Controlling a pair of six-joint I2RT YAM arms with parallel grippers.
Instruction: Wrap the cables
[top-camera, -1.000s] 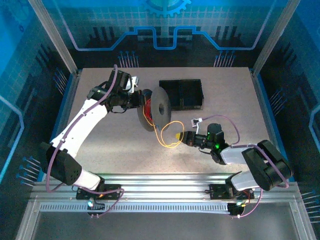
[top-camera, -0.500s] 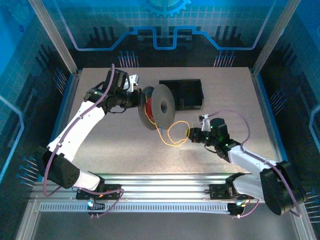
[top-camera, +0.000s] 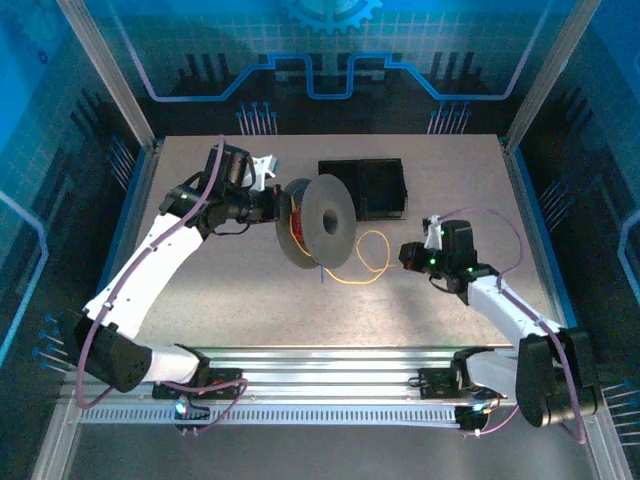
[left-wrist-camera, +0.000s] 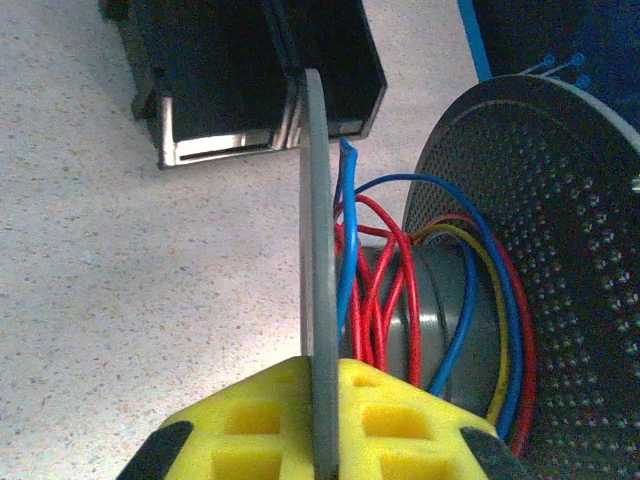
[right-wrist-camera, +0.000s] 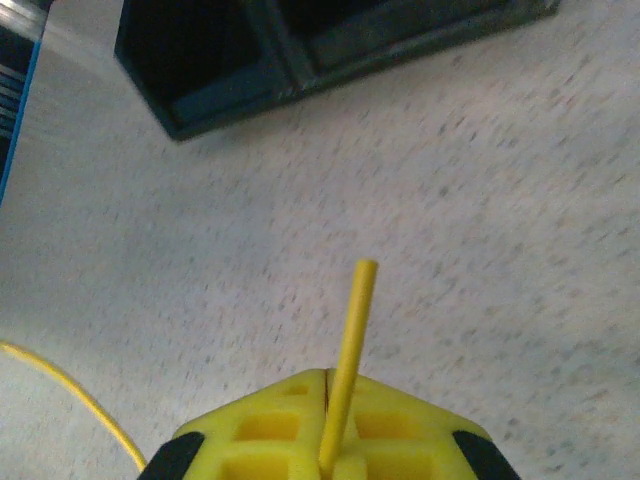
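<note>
My left fingers (left-wrist-camera: 260, 415) are clamping tight on the spool (left-wrist-camera: 540, 250), gripping its thin grey near flange (left-wrist-camera: 318, 250), which is running straight up between the pads. Just right of them, the blue cable (left-wrist-camera: 346, 240) and red cable (left-wrist-camera: 378, 300) are lying wound around the hub. My right fingers (right-wrist-camera: 250, 435) are pinching closed on the yellow cable (right-wrist-camera: 350, 320), its short end poking out ahead of them and the rest looping away left over the surface (right-wrist-camera: 500, 200) to the spool. A black bin (right-wrist-camera: 250, 60) is sitting beyond both.
</note>
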